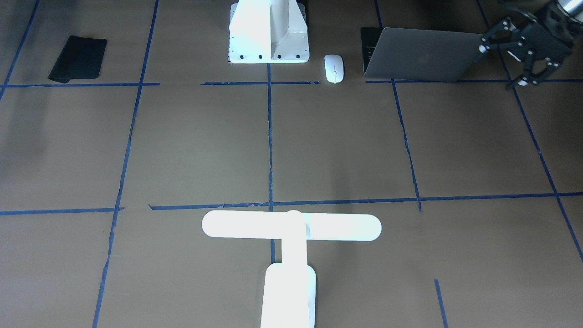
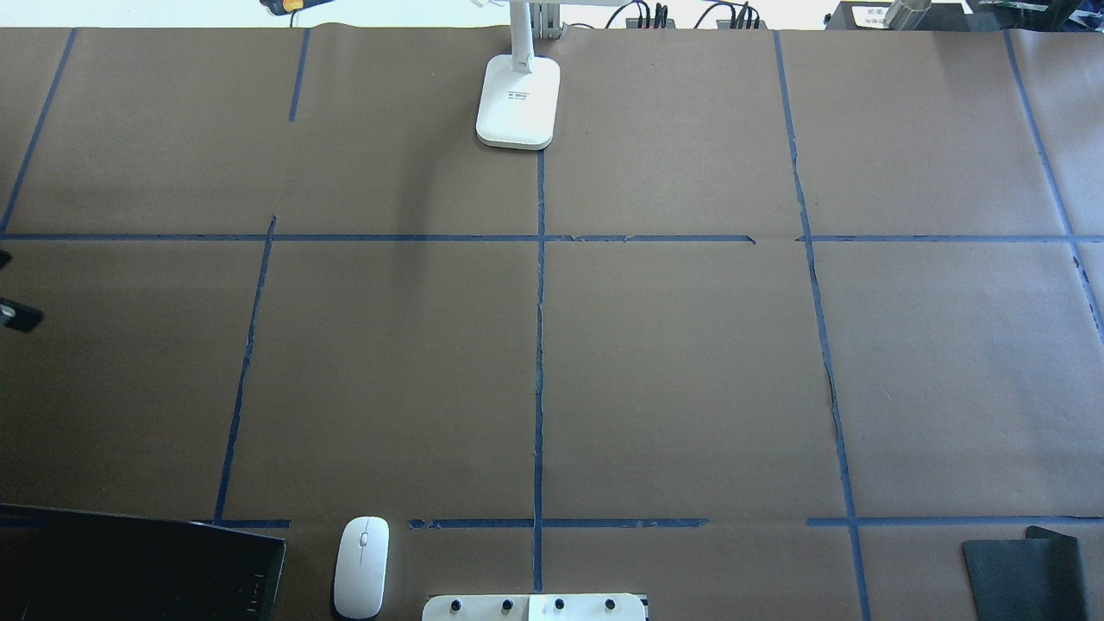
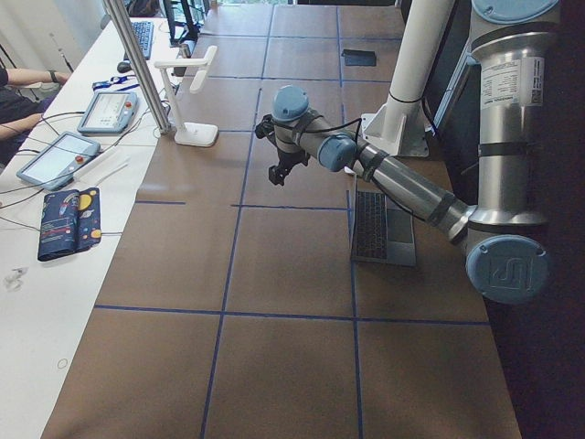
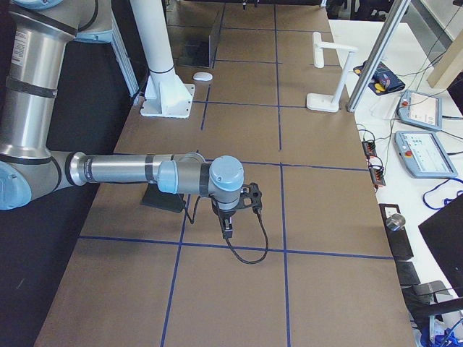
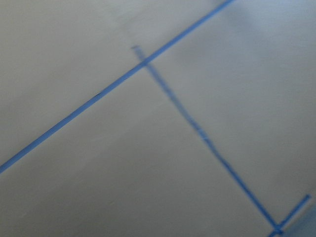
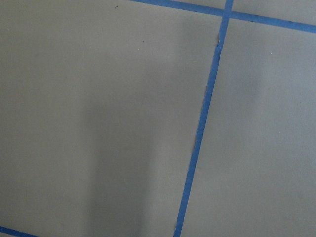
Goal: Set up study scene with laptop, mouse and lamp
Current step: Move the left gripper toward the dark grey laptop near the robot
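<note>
The grey laptop [image 1: 421,57] stands half open near the robot's base on its left side, lid toward the front-facing camera; it also shows in the overhead view [image 2: 138,569]. The white mouse [image 1: 334,68] lies between the laptop and the pedestal. The white T-shaped lamp [image 1: 291,228] stands at the table's far edge, in the middle; its base shows in the overhead view [image 2: 517,103]. My left gripper [image 1: 503,66] is open and empty, hovering beside the laptop's outer side. My right gripper [image 4: 228,228] shows only in the exterior right view, above bare table; it is open.
A black mat [image 1: 78,59] lies near the base on the robot's right side, under the right arm. The white bolted pedestal [image 1: 268,32] stands at the near middle. Blue tape lines grid the brown table. Pendants [image 4: 427,152] and cables lie beyond the far edge.
</note>
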